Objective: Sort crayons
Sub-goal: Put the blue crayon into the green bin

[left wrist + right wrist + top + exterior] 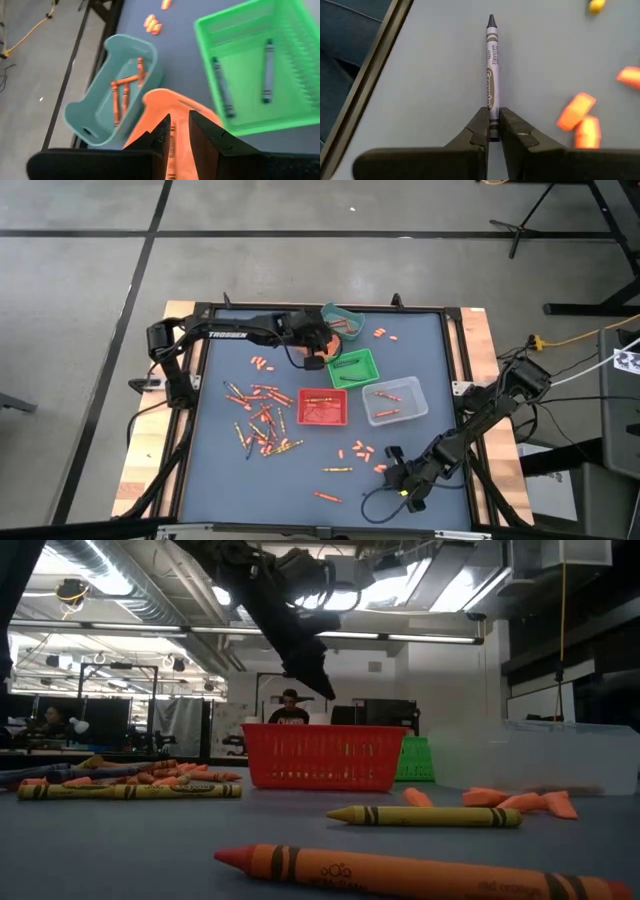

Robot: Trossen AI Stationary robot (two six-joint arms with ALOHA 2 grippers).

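Now grey crayon (492,75) between tool (493,131) fingers

We see a grey concrete floor (300,210) w/ dark tape lines around the table (420,360). Behind the table: ceiling strip lights (250,630), exposed ducts (110,570), a seated person (290,708) at a monitor (375,712).

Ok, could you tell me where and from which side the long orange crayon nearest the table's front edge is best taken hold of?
Probably the paper-wrapped middle of the orange crayon, from straight above, closing the tool across its narrow width. It lies flat on the table with free space along both long sides; its tapered tip would likely slip.
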